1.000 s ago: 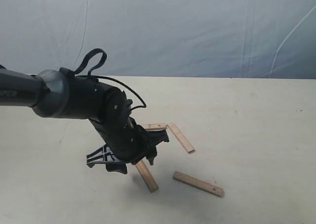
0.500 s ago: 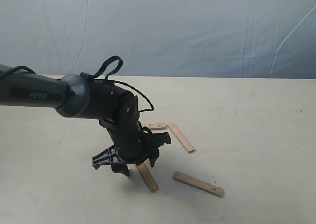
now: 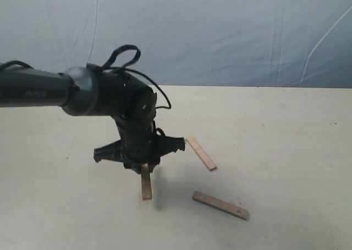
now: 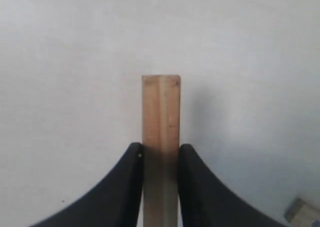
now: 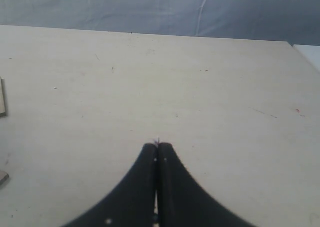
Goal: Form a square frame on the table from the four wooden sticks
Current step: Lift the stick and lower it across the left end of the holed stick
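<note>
My left gripper point(image 3: 144, 164) is shut on one wooden stick point(image 3: 146, 185), which is held roughly level over the table point(image 3: 286, 145); the left wrist view shows that stick point(image 4: 160, 112) pinched between both fingers point(image 4: 131, 177). A second stick point(image 3: 201, 153) lies slanted to the right of the gripper. A third stick point(image 3: 220, 205) lies nearer the front. The fourth stick is hidden behind the left arm. No square frame shows. My right gripper point(image 5: 158, 146) is shut on nothing above bare table and is out of the exterior view.
The left arm's dark body point(image 3: 104, 96) and its cable loop point(image 3: 125, 54) reach in from the left. A pale blue backdrop point(image 3: 220, 35) runs behind the table's far edge. Stick ends point(image 5: 2, 98) show at the edge of the right wrist view.
The left gripper has lifted its stick off the table and turned it from lying slanted to pointing straight toward the front, shifting slightly left. It now covers the stick behind it.
</note>
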Motion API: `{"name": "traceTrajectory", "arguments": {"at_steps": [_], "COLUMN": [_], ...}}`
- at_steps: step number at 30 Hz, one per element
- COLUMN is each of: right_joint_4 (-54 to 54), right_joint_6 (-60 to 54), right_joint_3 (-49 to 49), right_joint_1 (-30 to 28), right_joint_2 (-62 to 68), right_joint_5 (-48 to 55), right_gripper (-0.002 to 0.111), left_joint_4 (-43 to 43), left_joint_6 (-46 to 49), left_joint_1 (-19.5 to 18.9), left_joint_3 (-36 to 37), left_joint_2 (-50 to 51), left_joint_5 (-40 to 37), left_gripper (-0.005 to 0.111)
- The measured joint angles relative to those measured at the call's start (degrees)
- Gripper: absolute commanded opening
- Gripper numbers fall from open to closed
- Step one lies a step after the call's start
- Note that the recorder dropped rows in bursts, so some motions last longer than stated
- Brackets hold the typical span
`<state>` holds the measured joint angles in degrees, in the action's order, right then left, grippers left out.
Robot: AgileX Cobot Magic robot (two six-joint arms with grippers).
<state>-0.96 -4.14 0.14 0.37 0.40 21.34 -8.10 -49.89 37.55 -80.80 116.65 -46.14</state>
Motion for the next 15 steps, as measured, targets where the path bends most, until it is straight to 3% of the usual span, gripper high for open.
{"name": "traceTrajectory", "arguments": {"at_steps": [6, 15], "right_joint_4": [0.0, 0.0], "right_joint_6": [0.0, 0.0], "right_joint_3": [0.0, 0.0], "right_joint_1": [0.0, 0.0], "right_joint_2": [0.0, 0.0], "right_joint_5": [0.0, 0.0], "right_gripper": [-0.001, -0.001], "left_joint_4": [-1.3, 2.7], "left_joint_6": [8.1, 12.2], "left_joint_1": [-2.3, -5.5], "left_joint_3": [-7.0, -7.1], "left_joint_2": [-1.1, 3.5], "left_joint_5": [-5.7, 0.8], "left_gripper": [0.0, 0.0]}}
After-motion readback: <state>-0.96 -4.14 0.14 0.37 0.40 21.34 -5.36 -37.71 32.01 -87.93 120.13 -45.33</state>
